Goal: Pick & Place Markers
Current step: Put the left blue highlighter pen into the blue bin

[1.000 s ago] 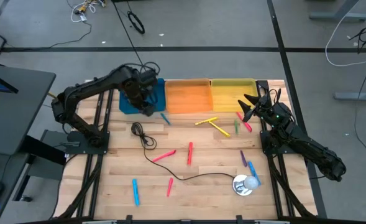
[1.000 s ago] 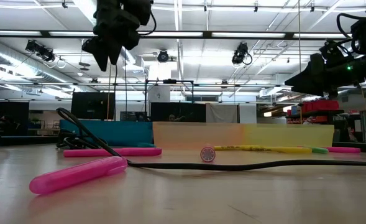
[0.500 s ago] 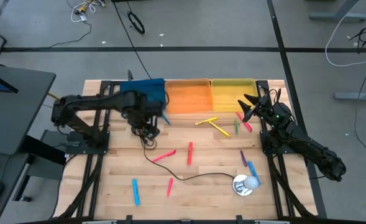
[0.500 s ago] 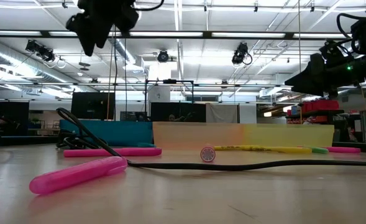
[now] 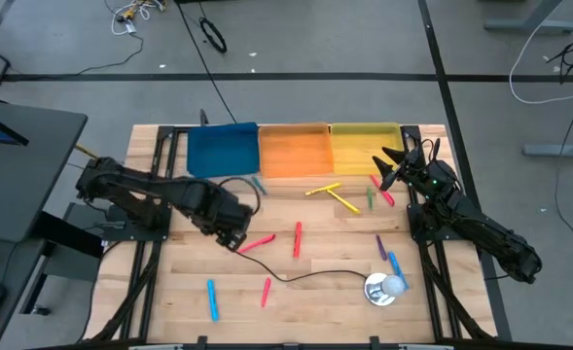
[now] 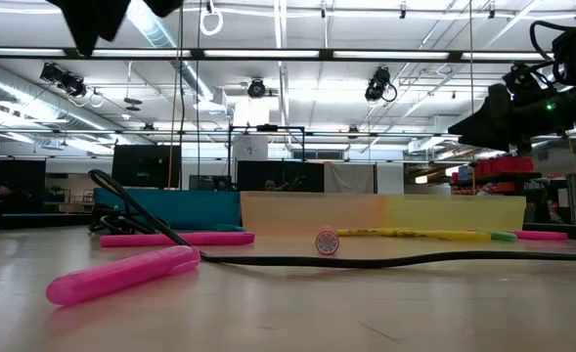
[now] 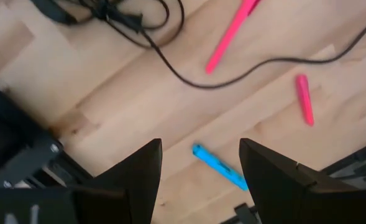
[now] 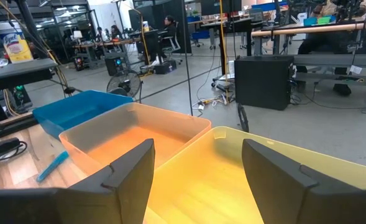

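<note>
Several markers lie flat on the wooden table (image 5: 335, 262): a pink one (image 5: 257, 243), a red one (image 5: 298, 238), a blue one (image 5: 211, 298), a short pink one (image 5: 267, 290), two yellow ones (image 5: 330, 193) and others near the right side. My left gripper (image 5: 232, 233) hangs open and empty high above the table, pointing down, left of the pink marker. In the left wrist view a blue marker (image 7: 219, 167) shows on the table far below its fingers. My right gripper (image 5: 388, 167) waits open and empty at the yellow tray (image 5: 364, 146).
A blue tray (image 5: 222, 149), an orange tray (image 5: 294, 149) and the yellow tray stand in a row along the far edge. A thin black cable (image 5: 296, 280) runs across the table to a round silver-white object (image 5: 383, 287). Its coil (image 7: 117, 12) lies by my left gripper.
My left gripper has swung from above the blue tray toward the table's near edge, staying high, open and empty. It is now over the bare wood by the cable coil. The markers have not moved.
</note>
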